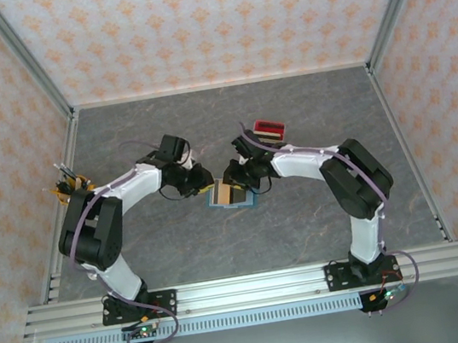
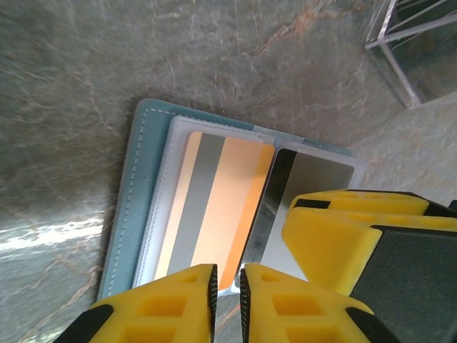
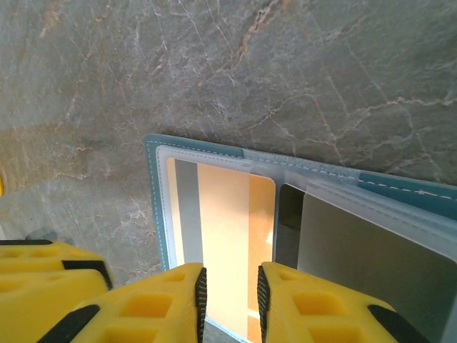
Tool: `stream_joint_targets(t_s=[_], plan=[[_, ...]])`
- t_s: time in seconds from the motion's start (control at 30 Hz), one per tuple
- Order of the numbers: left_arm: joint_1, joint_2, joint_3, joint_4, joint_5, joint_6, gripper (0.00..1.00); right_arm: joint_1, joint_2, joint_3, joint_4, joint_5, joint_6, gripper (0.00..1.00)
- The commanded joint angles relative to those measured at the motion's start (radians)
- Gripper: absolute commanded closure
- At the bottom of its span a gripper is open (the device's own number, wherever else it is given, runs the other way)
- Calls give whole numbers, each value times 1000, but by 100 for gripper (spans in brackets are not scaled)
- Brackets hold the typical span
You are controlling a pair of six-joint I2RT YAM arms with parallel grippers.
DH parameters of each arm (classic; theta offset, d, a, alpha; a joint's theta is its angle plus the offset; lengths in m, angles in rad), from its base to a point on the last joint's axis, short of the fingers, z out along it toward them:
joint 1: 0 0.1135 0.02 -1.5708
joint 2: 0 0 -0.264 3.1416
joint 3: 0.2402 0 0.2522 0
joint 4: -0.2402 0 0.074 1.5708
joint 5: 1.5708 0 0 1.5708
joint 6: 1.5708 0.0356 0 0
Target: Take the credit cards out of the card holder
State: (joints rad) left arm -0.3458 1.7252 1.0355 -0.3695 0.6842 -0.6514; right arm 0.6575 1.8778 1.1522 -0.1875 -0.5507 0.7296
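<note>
The card holder (image 1: 213,199) lies open on the grey table, its teal rim (image 2: 132,214) (image 3: 151,200) framing clear sleeves. A tan card (image 1: 234,193) (image 2: 235,200) (image 3: 225,229) with a grey stripe sits in the left sleeve, and a dark card (image 2: 285,179) (image 3: 289,207) in the right one. My left gripper (image 1: 204,186) (image 2: 228,300) hovers over the tan card's near corner, its jaws a narrow gap apart. My right gripper (image 1: 243,181) (image 3: 230,304) stands open over the tan card from the other side. A red card (image 1: 268,124) lies behind the right arm.
A clear plastic box (image 2: 414,50) stands close beyond the holder. One of the right gripper's fingers (image 2: 343,236) crowds the left wrist view. One of the left gripper's fingers (image 3: 43,279) sits beside the holder's left edge. Patterned walls enclose the table.
</note>
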Motion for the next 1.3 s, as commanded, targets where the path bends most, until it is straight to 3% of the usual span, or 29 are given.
stream_joint_targets(t_s=[0.0, 0.5, 1.27], plan=[[-13, 47, 30, -1, -5, -6, 81, -2, 28, 30, -41, -14, -9, 72], [-9, 108, 13, -58, -155, 12, 86, -2, 101, 44, -100, -4, -82, 72], [-2, 116, -29, -54, -166, 12, 87, -2, 102, 11, 36, -112, -70, 77]])
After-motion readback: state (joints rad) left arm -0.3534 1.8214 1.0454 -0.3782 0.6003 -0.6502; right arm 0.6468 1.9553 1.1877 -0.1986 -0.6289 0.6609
